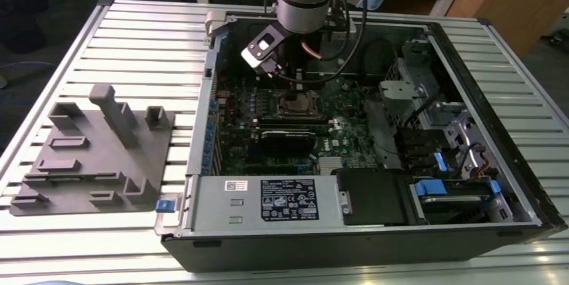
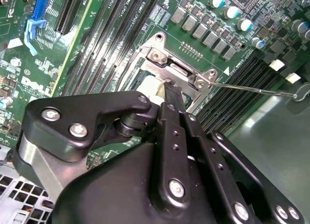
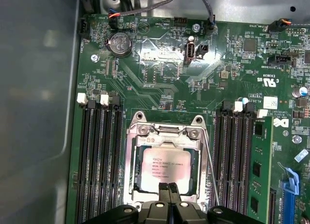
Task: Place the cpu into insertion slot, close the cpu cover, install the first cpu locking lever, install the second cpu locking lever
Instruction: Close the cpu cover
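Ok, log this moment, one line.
silver-grey square cpu in silver-rimmed insertion slot | silvery metal-frame cpu cover down | thin wire lever splayed | black gripper shut at cpu

Light from above is glaring off the slatted surface and washing the case wall pale; the motherboard is sitting in shadow.

Mem slots flank cpu cover both sides; lever wire alongside; case wall nr one side.

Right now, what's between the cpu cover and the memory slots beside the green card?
A thin wire lever beside the cpu cover, in the first wrist view.
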You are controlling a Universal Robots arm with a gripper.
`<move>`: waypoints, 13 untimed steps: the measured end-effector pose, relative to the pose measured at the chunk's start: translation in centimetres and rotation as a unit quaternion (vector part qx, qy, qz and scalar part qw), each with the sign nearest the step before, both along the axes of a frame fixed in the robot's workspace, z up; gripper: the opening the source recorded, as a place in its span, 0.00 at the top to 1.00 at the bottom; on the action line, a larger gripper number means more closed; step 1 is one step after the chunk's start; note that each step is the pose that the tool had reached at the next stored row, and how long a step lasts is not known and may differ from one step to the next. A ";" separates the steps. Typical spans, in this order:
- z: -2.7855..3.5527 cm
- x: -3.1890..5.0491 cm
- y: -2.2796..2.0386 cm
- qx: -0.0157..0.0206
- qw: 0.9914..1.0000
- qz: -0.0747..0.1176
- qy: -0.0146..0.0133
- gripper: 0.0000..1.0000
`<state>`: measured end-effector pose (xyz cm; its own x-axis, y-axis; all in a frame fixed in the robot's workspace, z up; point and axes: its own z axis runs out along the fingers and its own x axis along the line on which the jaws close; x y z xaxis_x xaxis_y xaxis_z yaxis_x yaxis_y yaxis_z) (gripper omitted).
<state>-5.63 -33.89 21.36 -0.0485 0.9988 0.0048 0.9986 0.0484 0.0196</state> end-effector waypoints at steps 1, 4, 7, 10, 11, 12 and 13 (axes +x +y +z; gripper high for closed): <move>0.00 0.00 0.00 0.000 1.000 0.001 0.000 0.89; 0.00 0.00 0.00 0.000 1.000 0.021 0.000 0.89; -0.01 0.00 0.00 0.000 0.999 0.047 0.000 0.89; -0.01 0.00 0.00 0.000 0.998 0.057 0.000 0.89; -0.01 0.00 0.00 0.000 0.998 0.057 0.000 0.89; -0.01 0.00 0.00 0.000 0.998 0.057 0.000 0.89; -0.01 0.00 0.00 0.000 0.998 0.057 0.000 0.89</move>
<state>-5.63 -33.89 21.36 -0.1616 0.9868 0.0048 0.9867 0.1615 0.0196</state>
